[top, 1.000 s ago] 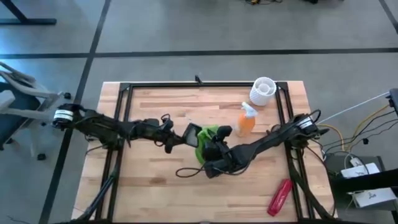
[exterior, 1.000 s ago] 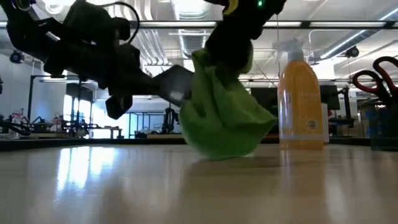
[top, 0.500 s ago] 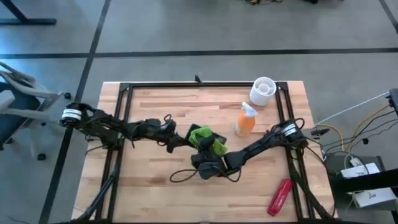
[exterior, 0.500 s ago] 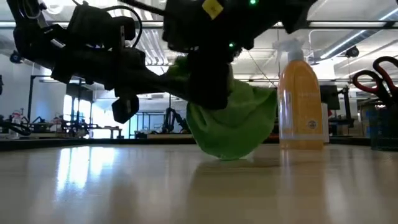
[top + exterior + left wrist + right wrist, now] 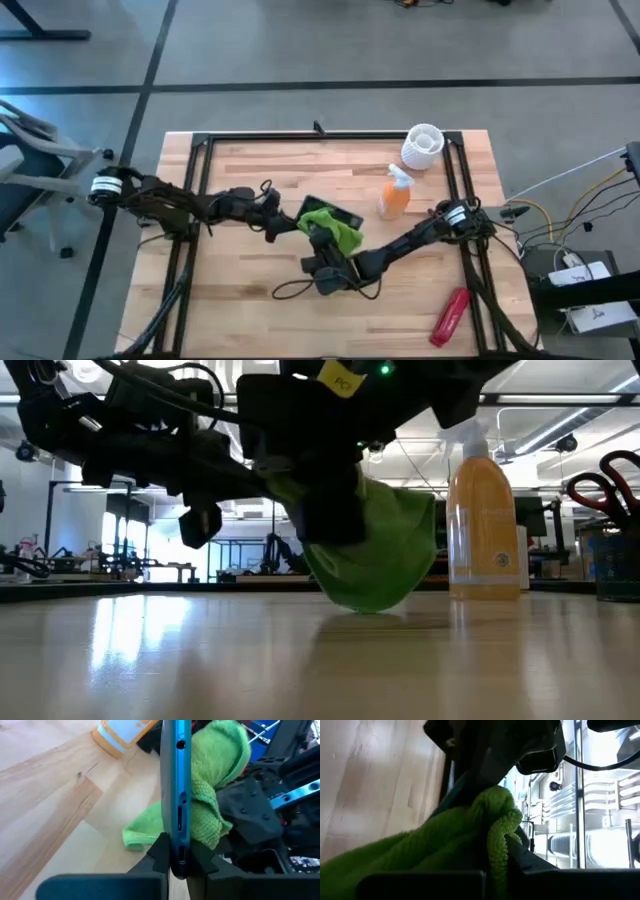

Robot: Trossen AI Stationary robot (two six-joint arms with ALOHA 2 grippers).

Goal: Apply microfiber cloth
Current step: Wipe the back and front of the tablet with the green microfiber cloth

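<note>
The pale wood-plank worktop lay bare up front, a bright hall with ceiling lights behind. Mid-worktop, the left gripper clamped a dark flat device by its edge. The right gripper pinched the microfiber cloth against it, bunched and drooping to the worktop. Beyond stood an orange spray bottle.

No legible txt; yellow sticker on the arm overhead is too blurry to read.
</note>
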